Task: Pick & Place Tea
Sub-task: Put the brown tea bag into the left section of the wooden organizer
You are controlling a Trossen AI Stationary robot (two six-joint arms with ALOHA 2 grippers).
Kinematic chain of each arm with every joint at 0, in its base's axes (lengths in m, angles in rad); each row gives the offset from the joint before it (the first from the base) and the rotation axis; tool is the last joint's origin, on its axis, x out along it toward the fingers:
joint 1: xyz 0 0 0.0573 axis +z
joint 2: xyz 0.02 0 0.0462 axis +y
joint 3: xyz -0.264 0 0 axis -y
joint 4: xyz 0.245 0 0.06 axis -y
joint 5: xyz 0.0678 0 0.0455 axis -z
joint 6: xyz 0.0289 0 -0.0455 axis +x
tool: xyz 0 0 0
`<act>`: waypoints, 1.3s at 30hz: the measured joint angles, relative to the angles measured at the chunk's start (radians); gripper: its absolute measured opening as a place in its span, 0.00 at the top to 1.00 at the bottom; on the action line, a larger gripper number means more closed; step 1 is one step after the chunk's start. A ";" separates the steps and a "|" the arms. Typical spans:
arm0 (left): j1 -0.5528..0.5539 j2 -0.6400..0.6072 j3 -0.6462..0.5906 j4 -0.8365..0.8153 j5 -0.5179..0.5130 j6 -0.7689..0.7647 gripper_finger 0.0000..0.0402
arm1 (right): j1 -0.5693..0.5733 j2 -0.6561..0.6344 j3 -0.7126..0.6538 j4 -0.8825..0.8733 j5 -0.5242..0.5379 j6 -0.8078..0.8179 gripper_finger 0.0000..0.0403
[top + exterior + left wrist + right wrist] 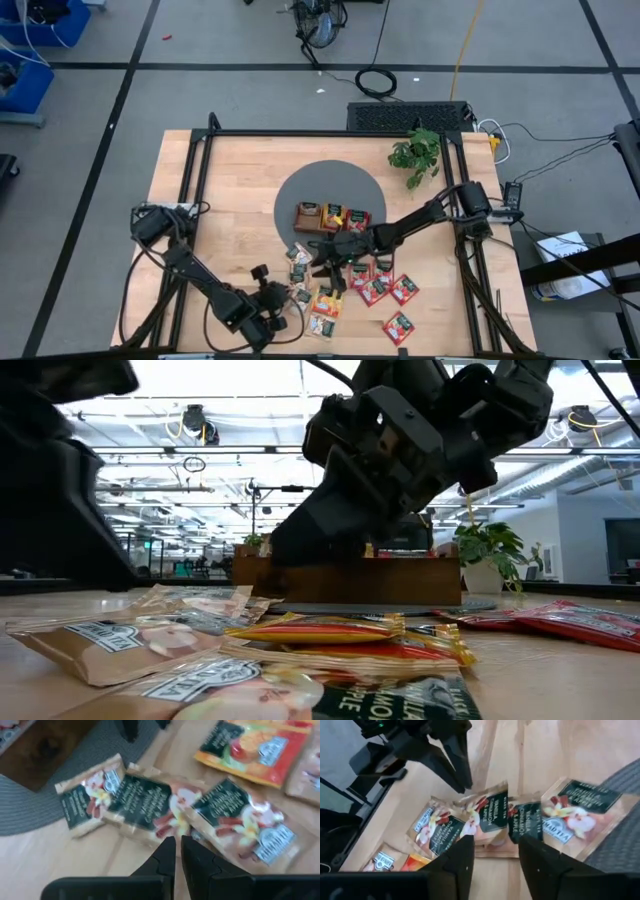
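Right gripper (322,262) sits low at frame centre over the pale flat vanilla tea packets (485,820), jaws spread apart, nothing between them. Left gripper (290,300) is lower left of it, fingers (165,862) nearly closed, empty, pointing at the same cluster. Red and orange packets (380,290) lie scattered lower right. Brown wooden three-compartment tray (330,217) on the grey round mat (300,190) already holds several packets. Green leafy plant (415,152) upper right, well apart.

Two dark, jointed arms with black cables, each ending in a gripper (492,852) (two tapered matte-black fingers).
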 joint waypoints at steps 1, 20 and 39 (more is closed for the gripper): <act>0.005 0.000 0.000 0.001 0.004 -0.002 0.91 | 0.003 0.005 0.000 0.004 -0.016 0.008 0.63; 0.064 -0.002 -0.142 0.266 0.051 0.018 0.91 | 0.023 0.104 0.006 0.108 -0.016 0.068 0.65; 0.064 -0.001 -0.154 0.295 0.042 0.038 0.91 | -0.013 0.086 0.008 0.115 -0.248 0.194 0.65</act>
